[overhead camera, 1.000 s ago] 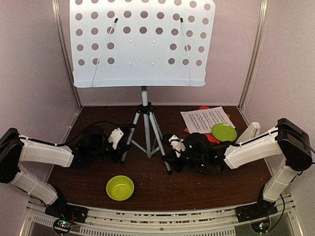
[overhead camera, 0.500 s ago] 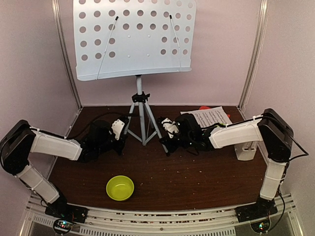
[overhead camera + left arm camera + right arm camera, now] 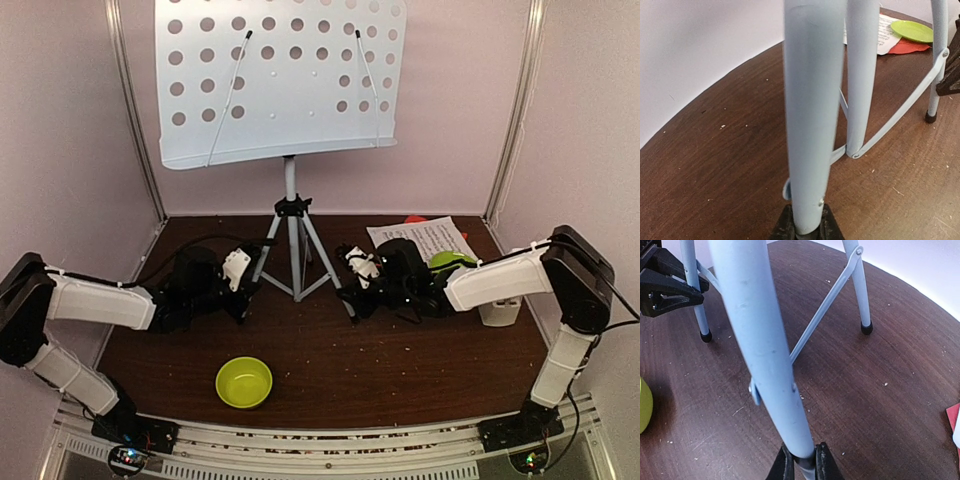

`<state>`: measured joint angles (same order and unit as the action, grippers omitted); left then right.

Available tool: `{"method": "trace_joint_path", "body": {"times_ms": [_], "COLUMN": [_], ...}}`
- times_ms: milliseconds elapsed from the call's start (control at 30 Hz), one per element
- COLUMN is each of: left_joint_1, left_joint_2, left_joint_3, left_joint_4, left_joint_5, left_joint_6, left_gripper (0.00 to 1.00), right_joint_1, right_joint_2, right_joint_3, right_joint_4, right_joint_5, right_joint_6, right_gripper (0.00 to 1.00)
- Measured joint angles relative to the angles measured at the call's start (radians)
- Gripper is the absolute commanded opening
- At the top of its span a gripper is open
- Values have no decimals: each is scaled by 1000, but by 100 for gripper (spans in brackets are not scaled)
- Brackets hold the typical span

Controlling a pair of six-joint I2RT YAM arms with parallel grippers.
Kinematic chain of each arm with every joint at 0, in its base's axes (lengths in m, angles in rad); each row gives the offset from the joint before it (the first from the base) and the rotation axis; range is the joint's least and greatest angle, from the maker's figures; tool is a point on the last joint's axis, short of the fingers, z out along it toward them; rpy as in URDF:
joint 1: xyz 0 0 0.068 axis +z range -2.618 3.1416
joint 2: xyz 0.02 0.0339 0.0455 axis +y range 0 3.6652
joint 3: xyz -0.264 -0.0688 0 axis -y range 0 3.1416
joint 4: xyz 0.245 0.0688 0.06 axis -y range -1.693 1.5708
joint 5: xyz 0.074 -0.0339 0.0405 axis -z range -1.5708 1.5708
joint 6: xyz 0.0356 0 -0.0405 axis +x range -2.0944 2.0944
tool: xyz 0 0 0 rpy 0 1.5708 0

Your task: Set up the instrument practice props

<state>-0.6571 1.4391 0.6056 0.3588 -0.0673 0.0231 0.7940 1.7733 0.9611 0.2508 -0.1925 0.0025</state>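
Music stand [image 3: 285, 110] upright, legs clamped in both jaws.

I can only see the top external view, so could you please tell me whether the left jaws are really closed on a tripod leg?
Observer: Yes; the left wrist view shows the left gripper, jaws closed on a grey tripod leg.
Operator: And the right one?
Observer: The right wrist view shows the right gripper, jaws closed on a second tripod leg.
Operator: Are the other feet down?
Observer: Two black foot caps appear to touch the table there.
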Motion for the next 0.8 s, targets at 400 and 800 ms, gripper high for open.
{"method": "trace_joint_path", "body": {"times_ms": [400, 800], "left_joint_1": [-10, 40], "left_joint_2": [-69, 114], "left_joint_3": [-71, 81], "left_joint_4": [-5, 30], "left_joint_5": [26, -56], "left_joint_6": [3, -33], "left_gripper": [0, 0], "right_joint_1": [0, -33], "right_joint_2": [-56, 113], "right_joint_3": [-81, 210], "right_joint_4": [21, -145], "right_joint_5": [-20, 35], "right_joint_6": [0, 27], "right_gripper": [0, 0]}}
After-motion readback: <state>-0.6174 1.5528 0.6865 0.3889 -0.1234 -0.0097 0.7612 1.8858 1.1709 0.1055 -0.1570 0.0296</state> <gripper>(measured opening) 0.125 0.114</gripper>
